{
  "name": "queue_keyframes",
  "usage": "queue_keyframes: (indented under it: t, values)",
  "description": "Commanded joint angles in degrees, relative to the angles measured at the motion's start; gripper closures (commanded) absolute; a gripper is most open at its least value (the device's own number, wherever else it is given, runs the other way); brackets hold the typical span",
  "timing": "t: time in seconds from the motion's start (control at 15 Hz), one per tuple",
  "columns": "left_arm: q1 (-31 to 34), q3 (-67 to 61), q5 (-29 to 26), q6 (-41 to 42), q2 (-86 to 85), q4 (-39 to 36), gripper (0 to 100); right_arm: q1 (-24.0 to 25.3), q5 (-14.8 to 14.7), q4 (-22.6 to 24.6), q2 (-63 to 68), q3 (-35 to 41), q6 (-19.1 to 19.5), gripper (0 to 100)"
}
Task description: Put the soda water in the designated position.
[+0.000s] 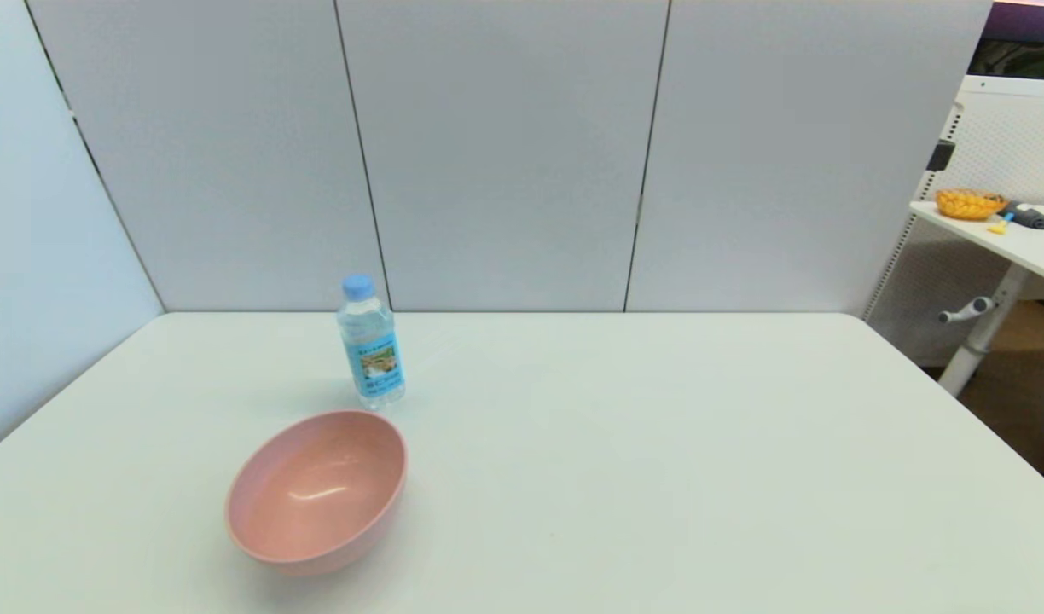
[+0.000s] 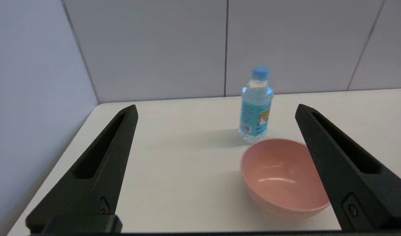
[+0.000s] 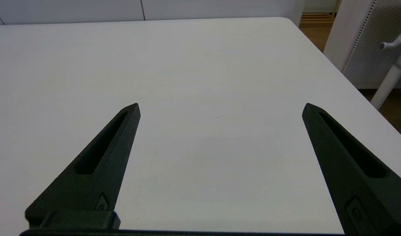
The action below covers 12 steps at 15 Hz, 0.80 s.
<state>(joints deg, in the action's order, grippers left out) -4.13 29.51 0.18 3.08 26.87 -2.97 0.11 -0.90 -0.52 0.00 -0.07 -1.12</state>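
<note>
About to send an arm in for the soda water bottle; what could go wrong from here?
1. The pink bowl sits just in front of the soda water, so a low approach by the left gripper could clip its rim.
2. The bottle is tall, narrow and upright; a nudge from one open jaw may topple it.
3. No mark shows on the table, so placement may drift.

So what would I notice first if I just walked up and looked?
Probably the pink bowl, sitting upright on the white table on the robot's left. Just behind it stands the soda water, upright with its blue cap. Both grippers, left gripper and right gripper, wait open, holding nothing.
</note>
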Motion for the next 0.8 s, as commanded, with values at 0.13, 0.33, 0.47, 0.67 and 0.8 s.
queue_keyframes:
  t: [0.13,0.33,0.47,0.67,0.8]
  values:
    - [0.3,-10.3,1.0,0.8,-11.0,-0.3,0,0.1,0.0,0.0,0.0,0.0,0.0,0]
    - [0.3,-17.9,1.0,1.6,-11.0,-6.2,0,0.0,0.0,0.0,0.0,0.0,0.0,0]
    - [1.2,-21.0,0.8,1.7,-11.9,-9.0,0,0.0,0.0,0.0,0.1,0.0,0.0,0]
    - [3.4,-28.1,0.5,1.7,-19.0,-8.8,0,0.0,0.0,0.0,0.1,0.1,0.0,0]
    - [3.4,-29.5,0.7,1.7,-24.6,-1.9,0,0.0,0.0,0.0,0.0,0.0,0.0,0]
